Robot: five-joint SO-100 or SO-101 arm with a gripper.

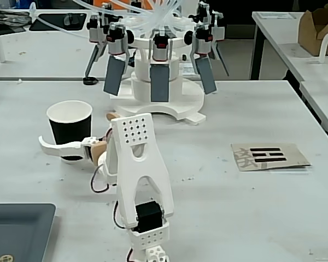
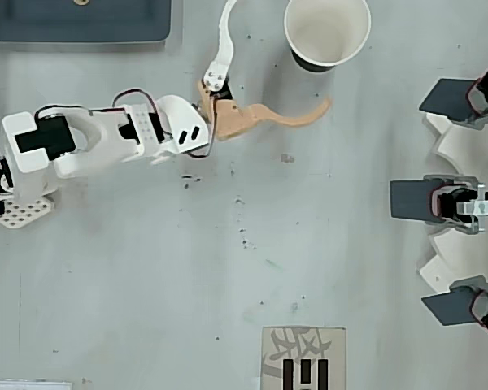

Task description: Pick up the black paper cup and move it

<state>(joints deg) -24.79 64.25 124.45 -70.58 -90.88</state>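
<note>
The black paper cup [image 1: 65, 130] stands upright on the grey table, left of the arm in the fixed view and at the top edge in the overhead view [image 2: 327, 31]. My gripper [image 2: 281, 53] is open wide, right beside the cup. Its white finger [image 2: 224, 41] runs along the cup's left side in the overhead view, and the tan finger [image 2: 297, 116] curves just below the cup. In the fixed view my gripper [image 1: 75, 129] lies low, the white finger [image 1: 60, 146] crossing in front of the cup's base. The cup is not gripped.
A dark tray [image 2: 77, 20] lies by the arm's base, seen at lower left in the fixed view [image 1: 19, 229]. A white machine with grey paddles [image 1: 158, 71] stands behind the cup [image 2: 464, 203]. A printed cardboard piece [image 1: 269, 155] lies to the right.
</note>
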